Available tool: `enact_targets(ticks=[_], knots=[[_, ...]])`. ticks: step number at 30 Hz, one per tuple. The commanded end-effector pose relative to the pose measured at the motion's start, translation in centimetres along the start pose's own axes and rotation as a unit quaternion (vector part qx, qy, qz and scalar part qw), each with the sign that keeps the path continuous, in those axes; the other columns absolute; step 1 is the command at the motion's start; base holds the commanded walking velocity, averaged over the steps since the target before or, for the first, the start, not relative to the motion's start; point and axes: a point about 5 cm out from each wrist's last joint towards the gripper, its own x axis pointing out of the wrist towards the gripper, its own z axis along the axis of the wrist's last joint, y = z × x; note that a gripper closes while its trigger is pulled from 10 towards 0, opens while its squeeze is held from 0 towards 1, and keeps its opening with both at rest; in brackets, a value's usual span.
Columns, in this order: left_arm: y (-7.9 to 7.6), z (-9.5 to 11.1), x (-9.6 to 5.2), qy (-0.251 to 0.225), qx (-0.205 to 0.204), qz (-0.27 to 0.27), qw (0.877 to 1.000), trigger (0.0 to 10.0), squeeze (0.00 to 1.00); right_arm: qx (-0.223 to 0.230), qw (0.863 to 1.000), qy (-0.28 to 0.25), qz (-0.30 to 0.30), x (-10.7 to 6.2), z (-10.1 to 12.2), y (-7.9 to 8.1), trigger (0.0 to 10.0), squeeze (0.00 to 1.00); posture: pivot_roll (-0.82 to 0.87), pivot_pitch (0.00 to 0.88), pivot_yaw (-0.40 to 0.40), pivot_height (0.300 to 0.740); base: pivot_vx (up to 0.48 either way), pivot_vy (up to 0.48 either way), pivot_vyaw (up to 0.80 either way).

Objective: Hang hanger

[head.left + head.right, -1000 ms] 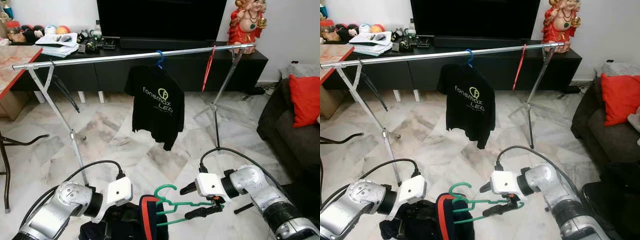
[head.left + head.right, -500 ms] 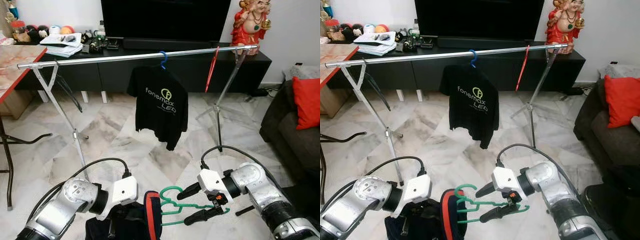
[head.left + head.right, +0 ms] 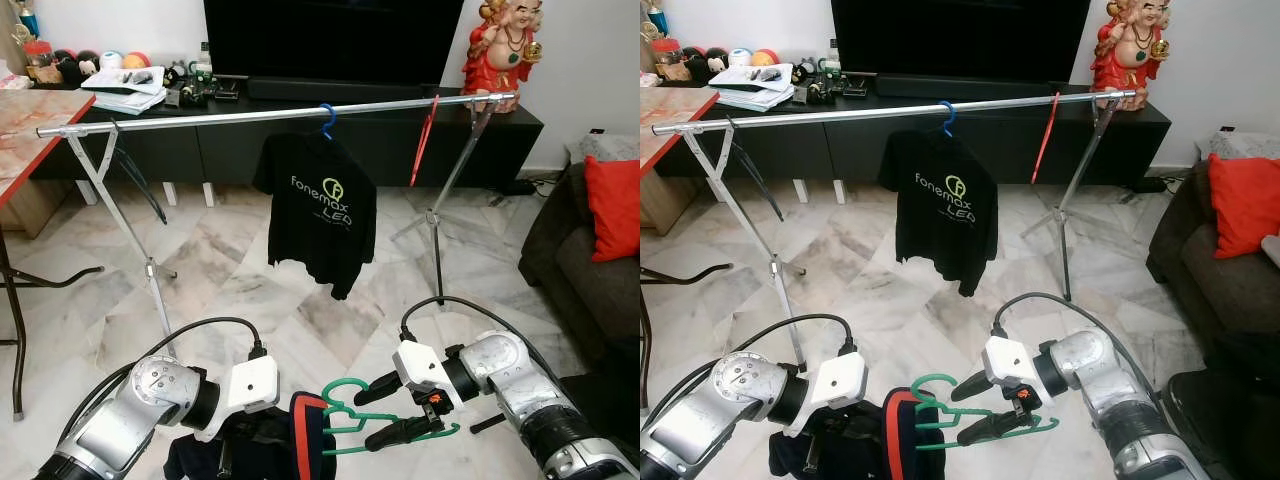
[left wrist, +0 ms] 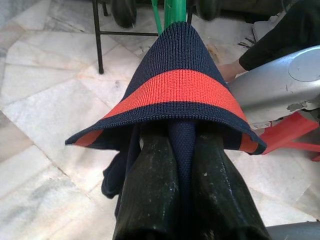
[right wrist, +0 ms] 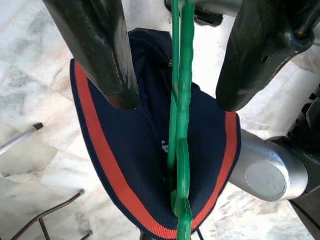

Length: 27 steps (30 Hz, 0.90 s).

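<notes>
Two grippers are working low in front of me, well above the marble floor [image 3: 230, 290], and between them is the green hanger [image 3: 350, 415] with a garment being fitted to it. My left gripper [image 4: 175, 165] has its two black fingers pressed together on a fold of the navy garment with an orange stripe [image 4: 175, 90], so it is holding cloth, not the hanger. My right gripper [image 3: 395, 408] has its fingers spread wide, one on each side of the hanger's thin green wire; in the right wrist view the wire runs straight down the gap between them, and I cannot tell whether either finger touches it. The hanger lies roughly level, its long axis running from the right gripper toward the left one, with its hook [image 3: 340, 388] curling upward near the garment's collar. The relation that matters for hanging: the silver rail [image 3: 250, 113] stands well ahead of and above both grippers, spanning from my left to my right on crossed legs. A black printed T-shirt [image 3: 318, 215] on a blue hanger hangs near its middle and a red hanger [image 3: 420, 140] farther right. The bare stretch of rail to the left of the T-shirt looks the best target. My right gripper is nearer the hook, so I judge it must close on the wire before lifting.
</notes>
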Motion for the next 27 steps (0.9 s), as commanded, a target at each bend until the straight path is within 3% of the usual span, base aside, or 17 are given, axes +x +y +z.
enact_targets(ticks=[1, 12, 13, 14, 15, 27], knots=[[0.27, 0.91, 0.11, -0.004, 0.026, -0.007, 1.0, 10.0, 0.0, 0.007, 1.0, -0.005, 0.0, 0.07, -0.22, 0.13, 10.0, 0.0, 0.03, 0.049, -0.085, 0.74, 0.0, 0.0, 0.0], [0.56, 1.24, 0.07, 0.0, 0.036, -0.002, 0.999, 10.0, 0.0, 0.021, 1.0, 0.004, -0.005, 0.69, -0.83, 0.2, 10.0, 0.0, 0.04, 0.049, -0.089, 0.74, 0.0, 0.0, 0.0], [0.56, 1.24, 0.08, 0.0, 0.036, -0.002, 0.999, 10.0, 0.0, 0.022, 1.0, 0.002, -0.006, 0.71, -0.84, 0.19, 4.0, 0.0, 0.04, 0.049, -0.089, 0.74, 0.0, 0.0, 0.0], [0.56, 1.24, 0.08, 0.0, 0.036, -0.002, 0.999, 10.0, 0.0, 0.023, 1.0, 0.001, -0.007, 0.72, -0.85, 0.18, 4.0, 0.0, 0.04, 0.049, -0.089, 0.74, 0.0, 0.0, 0.0], [0.57, 1.24, 0.09, 0.0, 0.036, -0.002, 0.999, 10.0, 0.0, 0.024, 1.0, 0.001, -0.012, 0.74, -0.86, 0.12, 0.0, 0.0, 0.04, 0.049, -0.089, 0.74, 0.0, 0.0, 0.0], [0.66, 1.29, 0.21, -0.002, 0.037, 0.0, 0.999, 10.0, 0.0, 0.035, 0.998, -0.001, -0.056, 0.55, -1.11, -0.43, 0.0, 0.0, 0.04, 0.05, -0.088, 0.74, 0.0, 0.0, 0.0]])
